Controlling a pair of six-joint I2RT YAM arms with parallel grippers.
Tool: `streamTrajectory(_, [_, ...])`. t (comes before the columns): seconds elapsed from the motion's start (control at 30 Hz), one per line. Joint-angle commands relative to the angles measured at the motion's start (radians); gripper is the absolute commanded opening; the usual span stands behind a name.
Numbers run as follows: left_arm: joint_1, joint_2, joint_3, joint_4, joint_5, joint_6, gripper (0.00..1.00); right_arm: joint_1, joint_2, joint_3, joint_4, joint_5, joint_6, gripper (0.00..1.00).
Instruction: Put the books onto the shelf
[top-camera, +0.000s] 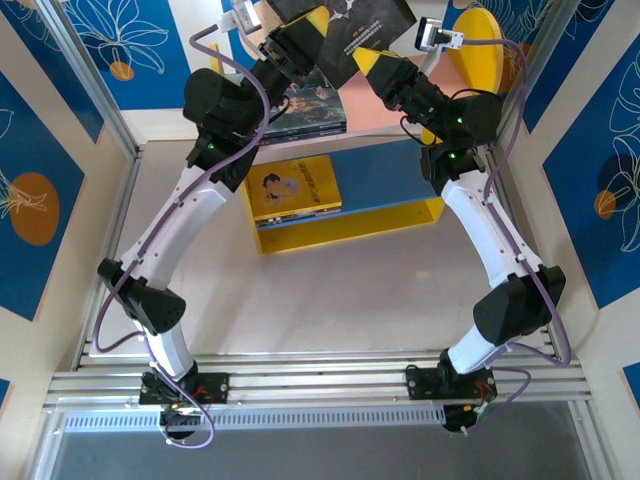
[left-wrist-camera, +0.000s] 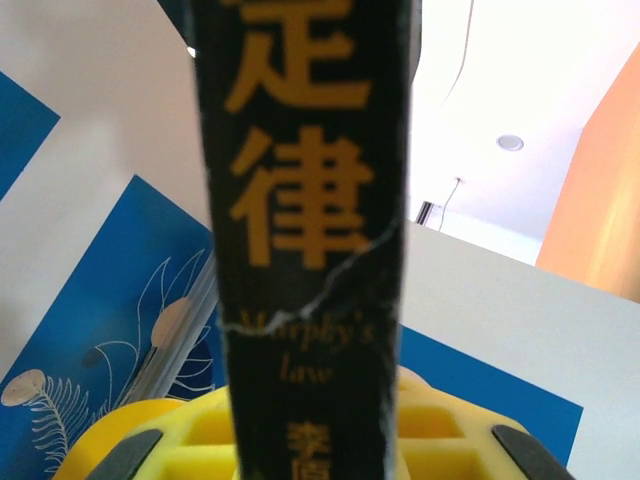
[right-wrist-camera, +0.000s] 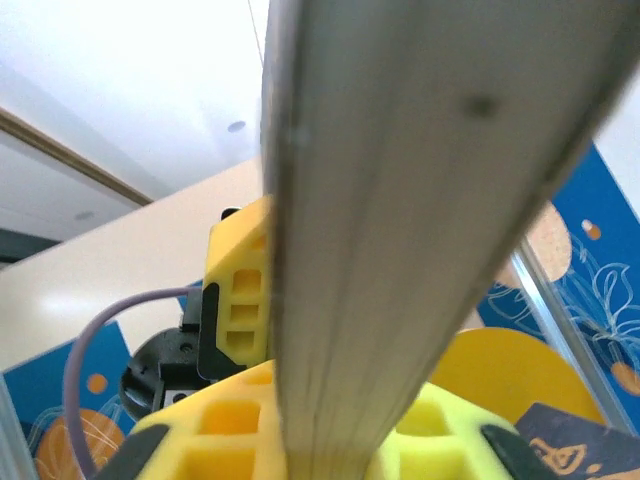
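Up above the shelf (top-camera: 350, 228), left hand (top-camera: 305, 38) and right hand (top-camera: 368, 62) both pinch the black book (top-camera: 350, 25) tight, mid-handover I'd say, so next the left hand needs to let go and the right keeps the book.

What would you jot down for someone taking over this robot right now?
Left gripper: shut on the black Murphy's law book.
Right gripper: shut on the same book, at its page edge. Together they hold it in the air above the shelf.
Done: the yellow book lies flat on the blue lower board; dark books lie on the pink upper board, count unclear.
Left: set the black book onto the shelf.
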Motion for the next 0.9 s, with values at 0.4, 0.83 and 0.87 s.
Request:
streamTrajectory(0.4, [0.077, -0.2, -0.236, -0.105, 0.128, 0.053, 0.56, -0.054, -0.133, -0.036, -0.237, -0.048, -0.224, 0.0])
streamTrajectory(0.83, [0.254, -0.411, -0.301, -0.599, 0.402, 0.237, 0.6, -0.137, -0.236, -0.042, -0.522, -0.213, -0.484, 0.0])
streamTrajectory(0.87, [0.272, -0.408, -0.278, -0.64, 0.445, 0.243, 0.6, -0.138, -0.242, -0.032, -0.566, -0.237, -0.533, 0.0])
